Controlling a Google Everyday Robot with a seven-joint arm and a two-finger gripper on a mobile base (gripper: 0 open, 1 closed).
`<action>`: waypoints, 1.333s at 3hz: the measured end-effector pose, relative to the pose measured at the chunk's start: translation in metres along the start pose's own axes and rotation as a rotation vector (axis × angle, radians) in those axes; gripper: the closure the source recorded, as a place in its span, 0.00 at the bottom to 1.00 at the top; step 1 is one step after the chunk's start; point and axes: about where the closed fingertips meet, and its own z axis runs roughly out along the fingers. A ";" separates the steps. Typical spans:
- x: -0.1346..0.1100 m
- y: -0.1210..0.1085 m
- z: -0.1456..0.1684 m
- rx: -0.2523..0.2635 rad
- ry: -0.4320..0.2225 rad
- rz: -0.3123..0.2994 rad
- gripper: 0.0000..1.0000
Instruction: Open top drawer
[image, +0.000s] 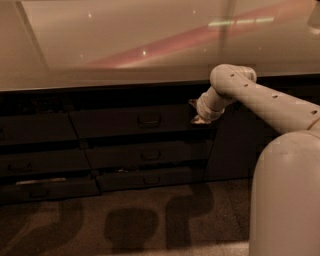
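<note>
A wide, shiny countertop (75, 60) fills the top. It is pale, with a pink streak (165, 46) and little spots of light (144, 52) on it. Under the countertop stand dark cabinets (37, 129). Below them, the brown speckled floor (60, 235) has big dark shadows (130, 227). The gripper (200, 119) is just under the countertop's front edge.

1. My gripper (200, 119), at the right end of the top drawer (115, 124), sits mostly behind my own wrist (210, 106); only its pale tip shows
2. My arm (270, 102) runs off the right edge
3. The left-hand drawers (30, 130) are cut by the left edge
4. The counter (125, 50) is cropped at the top
</note>
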 end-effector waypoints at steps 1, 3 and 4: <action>0.000 0.001 0.001 -0.002 0.000 -0.001 1.00; -0.001 -0.001 -0.001 -0.002 0.000 -0.001 1.00; 0.002 -0.002 -0.016 0.033 0.013 -0.003 1.00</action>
